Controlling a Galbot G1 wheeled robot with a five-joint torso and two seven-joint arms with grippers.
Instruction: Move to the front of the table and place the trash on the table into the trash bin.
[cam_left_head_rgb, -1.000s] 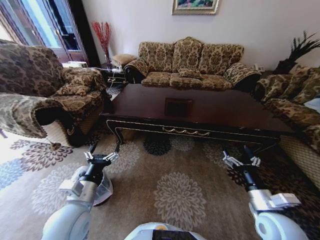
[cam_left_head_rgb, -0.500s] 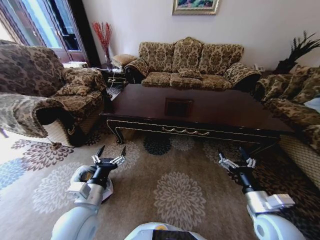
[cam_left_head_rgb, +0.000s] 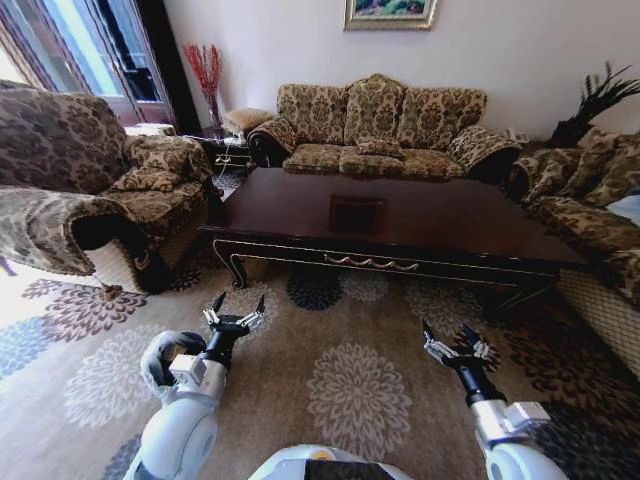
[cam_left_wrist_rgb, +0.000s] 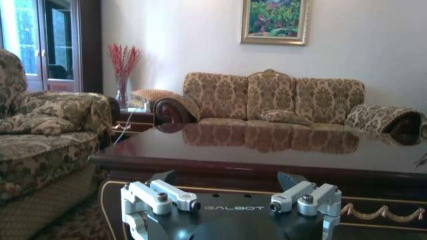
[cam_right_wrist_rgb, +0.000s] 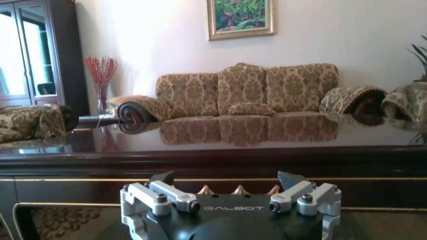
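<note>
Patterned carpet (cam_left_head_rgb: 350, 390) with round floral medallions covers the floor in front of the table (cam_left_head_rgb: 400, 225), which stands ahead of the robot with its glossy dark top bare of visible items. A three-seat sofa (cam_left_head_rgb: 375, 125) stands behind the table, an armchair (cam_left_head_rgb: 90, 190) to the left, and a framed painting (cam_left_head_rgb: 390, 12) hangs on the wall.

Left arm: extended forward and low over the carpet, short of the table's front edge. The left gripper (cam_left_head_rgb: 236, 311) points toward the table with its fingers spread apart, nothing between them. The trash bin (cam_left_head_rgb: 165, 362), black with a pale liner, sits on the carpet just beside the left forearm and is partly hidden by it.

Right arm: extended forward in a matching pose on the other side. The right gripper (cam_left_head_rgb: 452, 340) is likewise spread and holds nothing.

Both wrist views look across the tabletop at table height; the sofa is mirrored in the polish. The table's right end is beside another seat (cam_left_head_rgb: 590, 215).
</note>
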